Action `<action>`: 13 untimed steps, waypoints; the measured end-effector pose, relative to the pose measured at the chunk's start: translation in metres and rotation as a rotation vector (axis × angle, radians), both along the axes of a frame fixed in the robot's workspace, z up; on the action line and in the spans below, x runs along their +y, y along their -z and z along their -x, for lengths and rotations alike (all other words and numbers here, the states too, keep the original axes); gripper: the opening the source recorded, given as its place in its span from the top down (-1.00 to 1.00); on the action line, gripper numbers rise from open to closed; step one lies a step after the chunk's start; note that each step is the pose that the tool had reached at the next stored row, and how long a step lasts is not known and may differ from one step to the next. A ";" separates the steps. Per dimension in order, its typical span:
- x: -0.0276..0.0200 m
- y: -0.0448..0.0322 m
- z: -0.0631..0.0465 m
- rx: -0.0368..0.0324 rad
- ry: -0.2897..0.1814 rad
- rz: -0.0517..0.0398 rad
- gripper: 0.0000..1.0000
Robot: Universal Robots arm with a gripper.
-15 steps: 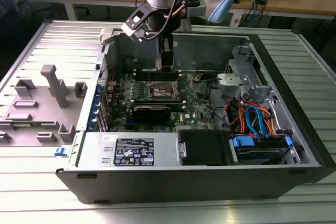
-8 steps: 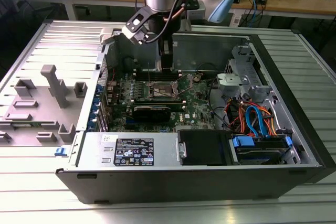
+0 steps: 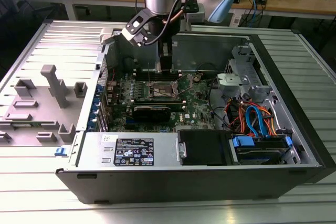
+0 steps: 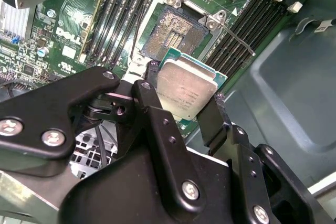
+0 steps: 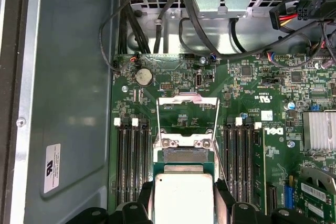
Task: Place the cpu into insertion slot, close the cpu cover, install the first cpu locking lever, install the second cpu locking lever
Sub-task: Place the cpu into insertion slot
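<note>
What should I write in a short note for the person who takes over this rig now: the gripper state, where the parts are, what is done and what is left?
Gripper: shut on the cpu, which it holds by two opposite edges, metal top showing, above the board and not yet seated.
Insertion slot: empty, contacts exposed, just beyond the chip in both wrist views.
Cpu cover: swung open, standing up beside the slot.
Locking lever: one thin lever is released beside the slot; I cannot make out the other clearly.
Done: chip picked up and brought over the slot.
Left: seat the chip, close the cover, fasten both levers.
</note>
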State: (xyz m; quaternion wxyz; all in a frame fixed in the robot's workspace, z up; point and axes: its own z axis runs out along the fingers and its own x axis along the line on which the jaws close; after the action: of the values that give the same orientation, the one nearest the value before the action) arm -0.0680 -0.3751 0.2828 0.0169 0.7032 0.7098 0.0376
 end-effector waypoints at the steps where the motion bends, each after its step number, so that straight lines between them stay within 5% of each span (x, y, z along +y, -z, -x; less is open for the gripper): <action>1: 0.0000 0.0000 0.000 0.0000 0.000 0.0000 -0.09; 13: 0.0000 0.0047 0.000 -0.0001 0.001 -0.0002 -0.09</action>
State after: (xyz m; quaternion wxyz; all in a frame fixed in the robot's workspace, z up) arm -0.0681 -0.3750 0.2781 0.0168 0.7035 0.7095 0.0377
